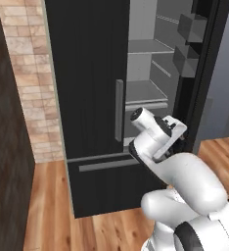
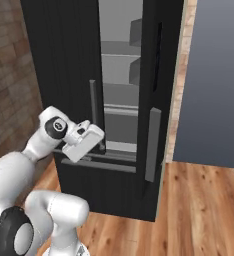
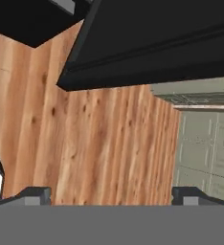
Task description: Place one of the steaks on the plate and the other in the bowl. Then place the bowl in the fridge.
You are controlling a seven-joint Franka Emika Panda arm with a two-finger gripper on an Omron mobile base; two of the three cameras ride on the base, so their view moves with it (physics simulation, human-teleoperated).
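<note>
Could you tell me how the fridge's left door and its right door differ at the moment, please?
The left door is shut, flat across the fridge front; the right door is swung open, exposing grey shelves. The left door's inside is hidden; the right door shows bins on its inner face. Both are black with grey vertical handles.

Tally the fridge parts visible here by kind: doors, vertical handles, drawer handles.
Fridge doors: 2 (closed door, open door)
Vertical grey handles: 2 ()
Bottom drawer handle: 1
Total: 5
</note>
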